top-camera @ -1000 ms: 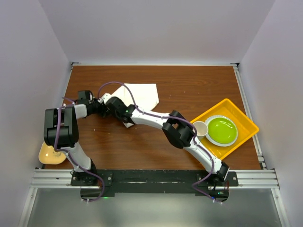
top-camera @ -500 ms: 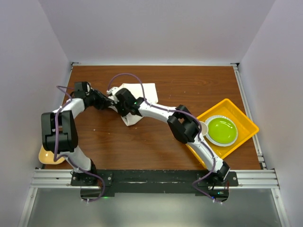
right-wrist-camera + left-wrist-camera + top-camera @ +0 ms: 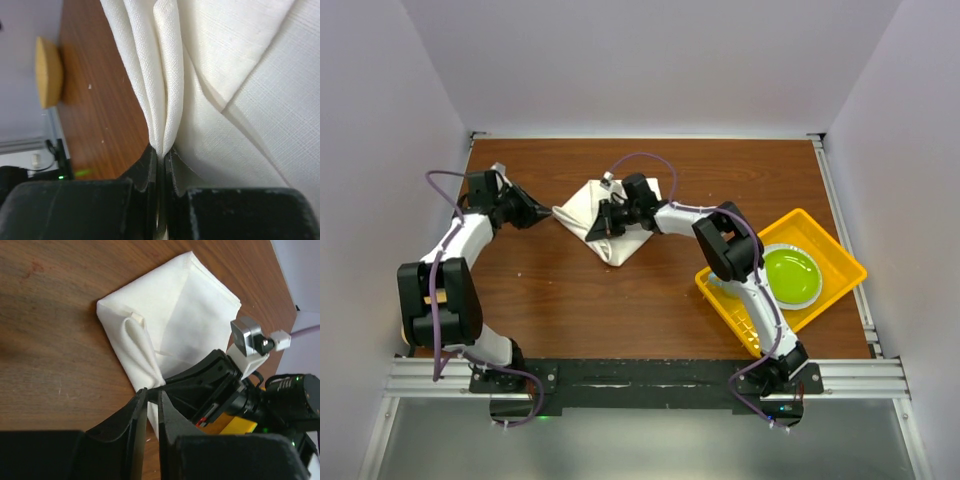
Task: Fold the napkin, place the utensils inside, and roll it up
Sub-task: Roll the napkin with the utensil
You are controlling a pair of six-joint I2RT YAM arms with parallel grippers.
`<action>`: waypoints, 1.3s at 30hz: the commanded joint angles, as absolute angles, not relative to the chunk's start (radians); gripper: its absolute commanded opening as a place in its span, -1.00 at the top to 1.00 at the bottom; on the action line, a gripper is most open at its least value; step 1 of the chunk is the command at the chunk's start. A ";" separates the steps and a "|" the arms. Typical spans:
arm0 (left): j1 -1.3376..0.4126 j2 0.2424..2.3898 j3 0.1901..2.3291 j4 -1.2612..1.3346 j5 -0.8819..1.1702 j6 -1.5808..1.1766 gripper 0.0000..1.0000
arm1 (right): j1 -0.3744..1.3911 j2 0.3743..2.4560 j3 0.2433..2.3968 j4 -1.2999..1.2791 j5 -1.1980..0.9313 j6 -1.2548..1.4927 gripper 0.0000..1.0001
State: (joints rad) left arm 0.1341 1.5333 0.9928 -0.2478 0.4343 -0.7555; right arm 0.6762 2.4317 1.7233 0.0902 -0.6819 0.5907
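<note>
A brown wooden worktop seen from above, with white walls around it. The napkin, a white cloth folded into a rough diamond, lies flat on the far half of the worktop, a little left of centre. The right arm stretches far across to the left, and the right jaws rest over the middle of the cloth. The right wrist view shows them closed tight on a raised double fold of the napkin, pinching it into a ridge. The left arm reaches along the left side, the left jaws pointing at the napkin's left corner, just beside it. In the left wrist view these jaws stand slightly apart, a narrow slit between them, with no cloth seen clamped inside. A yellow tray sits at the right edge of the worktop, well apart from the napkin, holding a green plate. A rounded tan object lies near the worktop's near left corner
</note>
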 commanded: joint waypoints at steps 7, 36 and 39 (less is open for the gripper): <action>0.054 1.630 0.756 0.302 0.696 -0.940 1.00 | 0.603 2.520 1.626 0.238 -0.841 0.856 1.00; -0.057 1.991 0.790 0.364 0.493 -0.947 1.00 | 0.561 2.533 1.808 -0.144 -0.830 0.634 0.70; -0.057 2.006 0.807 0.313 0.488 -0.928 1.00 | 0.563 2.522 1.856 -0.205 -0.828 0.594 0.56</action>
